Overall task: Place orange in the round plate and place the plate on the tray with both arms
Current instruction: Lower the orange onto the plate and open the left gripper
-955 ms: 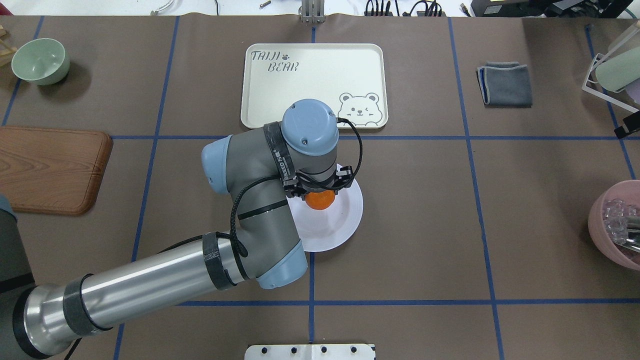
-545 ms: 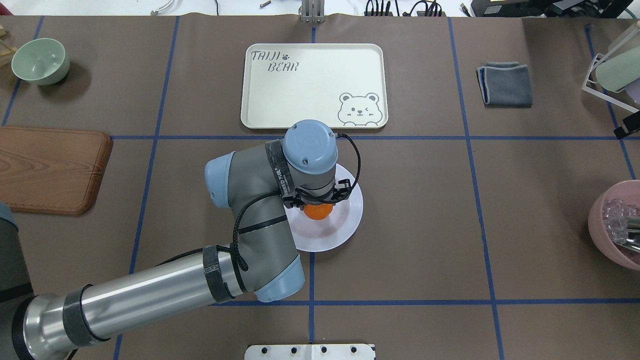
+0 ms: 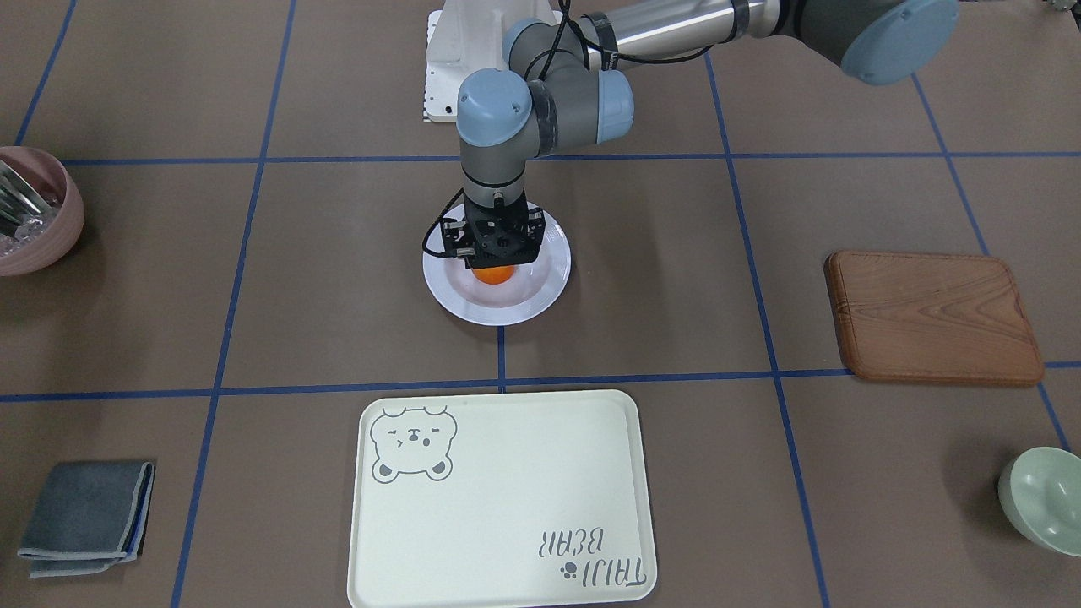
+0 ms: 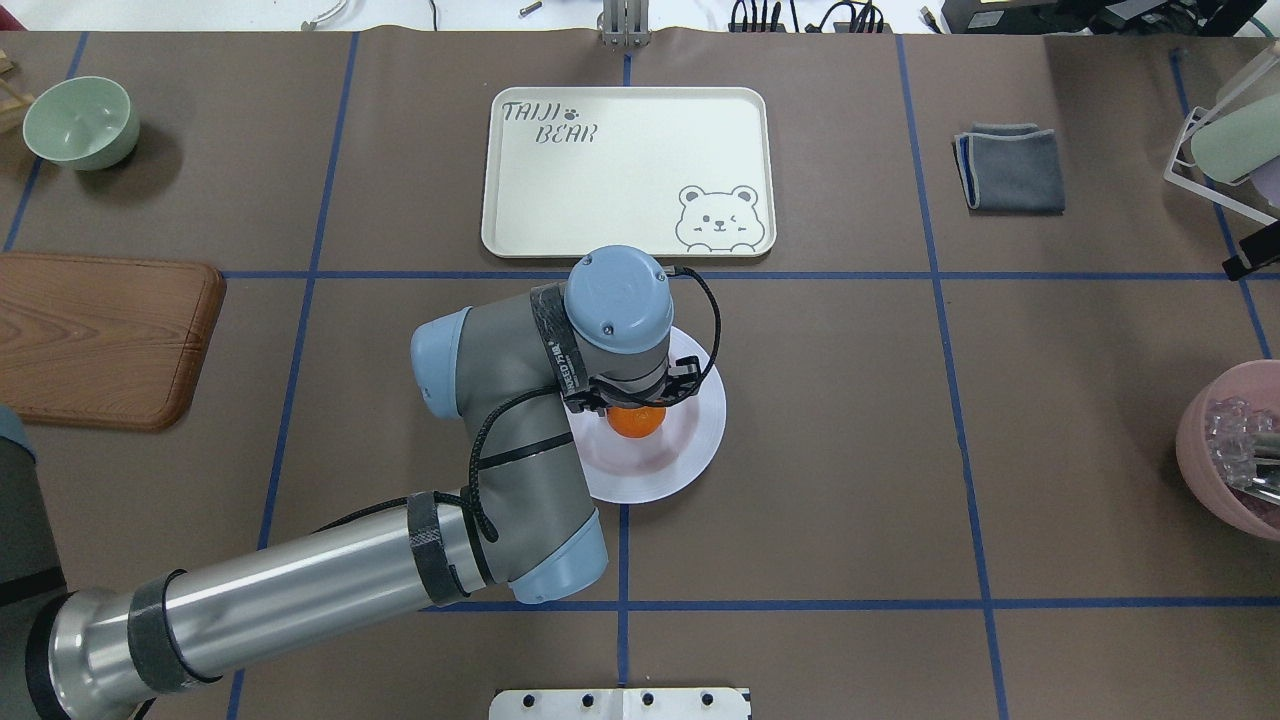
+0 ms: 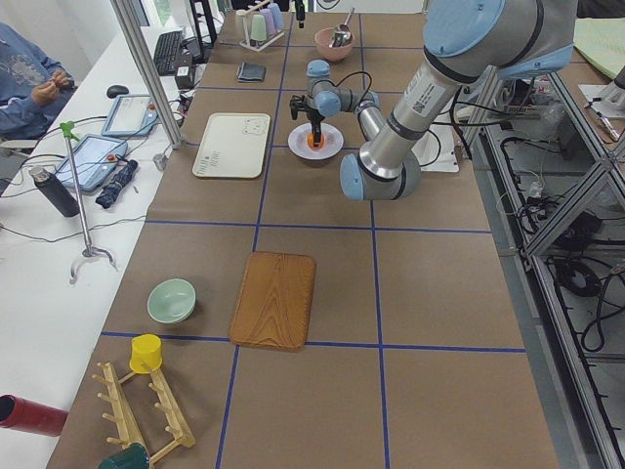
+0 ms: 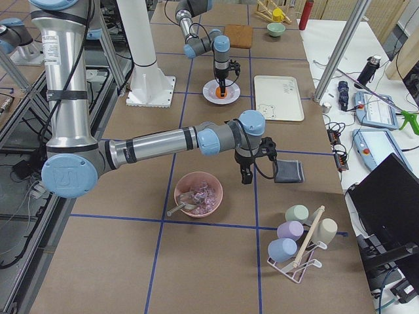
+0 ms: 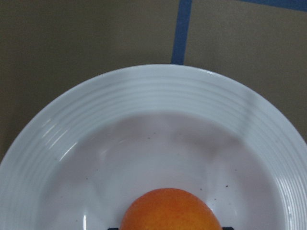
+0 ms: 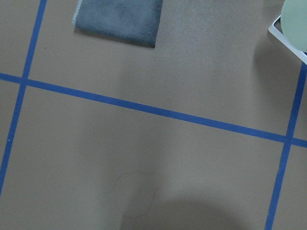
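Observation:
The orange (image 4: 636,421) sits low in the middle of the white round plate (image 4: 692,440), which rests on the table just robot-side of the cream tray (image 4: 620,180). My left gripper (image 3: 494,256) points straight down over the plate and is opening around the orange (image 3: 492,274). The left wrist view shows the orange (image 7: 170,211) at its bottom edge inside the plate's ridged rim (image 7: 158,96). My right gripper (image 6: 245,178) hangs above bare table between a pink bowl and a grey cloth; I cannot tell whether it is open or shut.
A brown wooden board (image 4: 100,335) and a pale green bowl (image 4: 80,122) lie at the left. A folded grey cloth (image 4: 1010,168), a cup rack (image 4: 1225,150) and a pink bowl (image 4: 1230,450) with utensils sit at the right. The tray (image 3: 507,490) holds nothing.
My left arm has come down and slightly toward the robot, bringing the orange lower into the plate. Over the last half second it has barely moved.

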Action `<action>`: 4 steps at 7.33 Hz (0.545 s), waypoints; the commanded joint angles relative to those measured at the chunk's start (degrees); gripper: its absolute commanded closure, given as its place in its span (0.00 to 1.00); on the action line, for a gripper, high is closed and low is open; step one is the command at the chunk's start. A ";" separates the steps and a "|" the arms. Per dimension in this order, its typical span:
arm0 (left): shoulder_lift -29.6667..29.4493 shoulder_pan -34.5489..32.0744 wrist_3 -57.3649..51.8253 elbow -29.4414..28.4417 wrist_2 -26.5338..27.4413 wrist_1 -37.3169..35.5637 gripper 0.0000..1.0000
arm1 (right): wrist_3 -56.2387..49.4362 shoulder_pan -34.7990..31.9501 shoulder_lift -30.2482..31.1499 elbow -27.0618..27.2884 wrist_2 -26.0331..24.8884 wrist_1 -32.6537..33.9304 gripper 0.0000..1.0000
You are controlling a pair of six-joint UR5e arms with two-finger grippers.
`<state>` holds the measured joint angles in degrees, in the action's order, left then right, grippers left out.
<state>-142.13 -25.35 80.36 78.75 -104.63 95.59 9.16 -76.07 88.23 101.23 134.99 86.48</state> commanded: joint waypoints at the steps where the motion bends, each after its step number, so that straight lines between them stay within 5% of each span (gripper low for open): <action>1: 0.27 -0.83 0.15 2.35 0.40 -0.66 0.03 | 0.42 0.83 -0.95 -0.24 0.01 -0.17 0.00; 3: 12.15 -4.25 -2.99 16.00 -0.48 -1.45 0.03 | 5.31 3.37 -2.27 0.10 0.01 -1.31 0.00; 4: 18.40 -7.49 -8.67 22.00 -4.31 -1.80 0.03 | 10.91 5.73 -2.18 -0.07 -0.08 -7.76 0.00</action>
<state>-131.70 -29.54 76.96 92.51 -105.80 94.23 14.47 -72.86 86.30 101.19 134.98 84.05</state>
